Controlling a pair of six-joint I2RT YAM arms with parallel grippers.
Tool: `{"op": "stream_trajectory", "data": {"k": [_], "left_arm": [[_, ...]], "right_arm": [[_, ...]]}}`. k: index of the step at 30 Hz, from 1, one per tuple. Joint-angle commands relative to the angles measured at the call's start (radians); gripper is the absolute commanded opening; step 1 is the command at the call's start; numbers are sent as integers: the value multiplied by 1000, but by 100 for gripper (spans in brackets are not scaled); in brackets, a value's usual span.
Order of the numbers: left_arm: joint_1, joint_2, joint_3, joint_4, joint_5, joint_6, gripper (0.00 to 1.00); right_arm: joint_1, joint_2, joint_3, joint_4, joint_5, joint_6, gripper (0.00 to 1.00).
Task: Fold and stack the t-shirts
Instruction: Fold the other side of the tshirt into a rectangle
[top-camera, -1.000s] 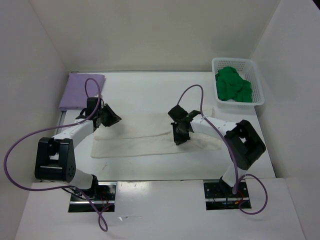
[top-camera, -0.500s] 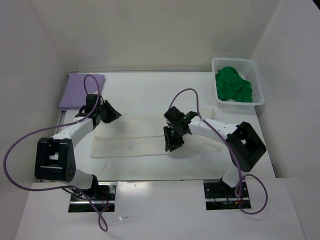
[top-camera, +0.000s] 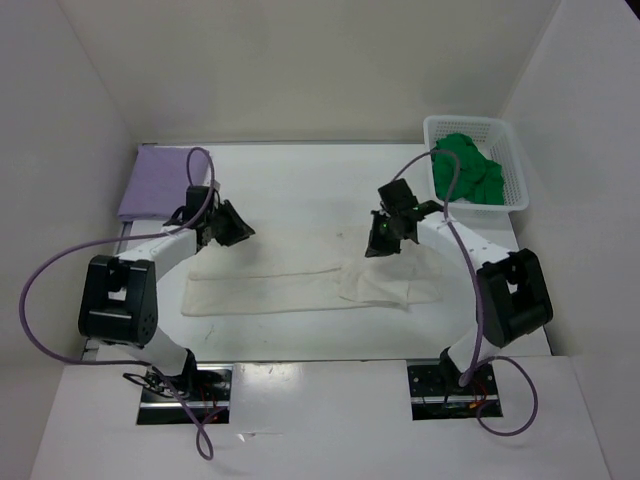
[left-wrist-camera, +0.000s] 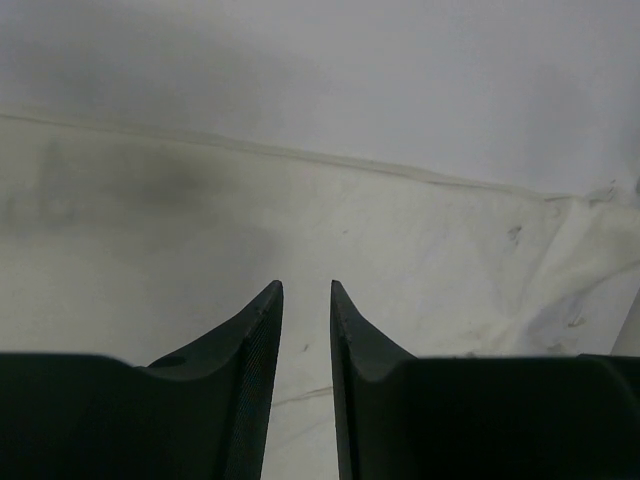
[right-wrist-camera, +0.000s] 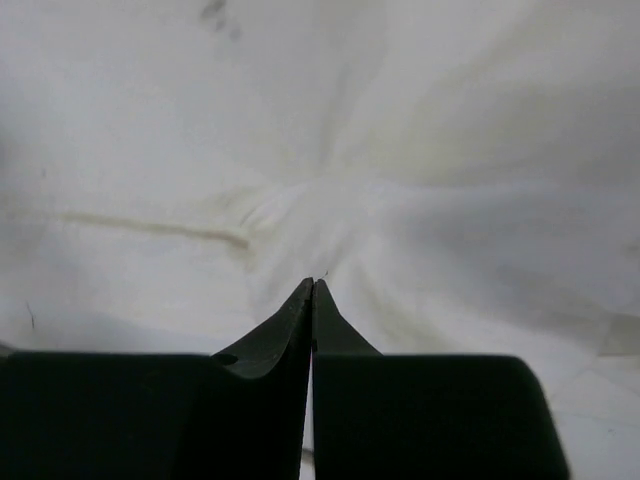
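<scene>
The cream-white t-shirt (top-camera: 270, 292) lies as a long narrow strip across the table's middle, bunched at its right end. My right gripper (top-camera: 385, 238) is above that end. In the right wrist view (right-wrist-camera: 313, 282) it is shut and empty above the cream cloth (right-wrist-camera: 450, 200). My left gripper (top-camera: 235, 228) is just behind the strip's left end. In the left wrist view (left-wrist-camera: 305, 285) its jaws stand narrowly apart and empty over the cream cloth (left-wrist-camera: 450, 260). The lavender t-shirt (top-camera: 160, 180) lies folded at the back left. The green t-shirt (top-camera: 465, 170) is crumpled in the basket.
The white lattice basket (top-camera: 515, 165) stands at the back right corner. White walls close in the table on the left, back and right. Purple cables loop over both arms.
My right gripper has moved from the shirt's middle to the back right. The shirt's left part is about as wide as before. My left gripper has shifted slightly right.
</scene>
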Motion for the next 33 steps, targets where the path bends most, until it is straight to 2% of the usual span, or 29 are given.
{"op": "stream_trajectory", "data": {"k": [1, 7, 12, 21, 22, 27, 29, 32, 33], "left_arm": [[-6, 57, 15, 30, 62, 27, 33], [26, 122, -42, 94, 91, -34, 33], [93, 140, -64, 67, 91, -36, 34], [253, 42, -120, 31, 78, -27, 35], [253, 42, -120, 19, 66, -27, 35], [267, -24, -99, -2, 66, -8, 35], [267, -61, -87, -2, 75, 6, 35], [267, -82, -76, -13, 120, 6, 35], [267, -82, -76, -13, 138, 6, 35]], "right_arm": [[-39, -20, -92, 119, 119, 51, 2], [-51, -1, -279, 286, 155, 277, 2], [-51, -63, -356, 297, 232, 390, 2], [-60, -214, -448, 247, 314, 443, 2], [-60, -228, -448, 225, 315, 443, 2], [-60, -368, -421, 159, 292, 406, 16], [-60, -402, -412, 112, 301, 395, 16], [-60, -426, -457, 112, 232, 450, 16], [-60, -426, -476, 121, 189, 465, 12]]}}
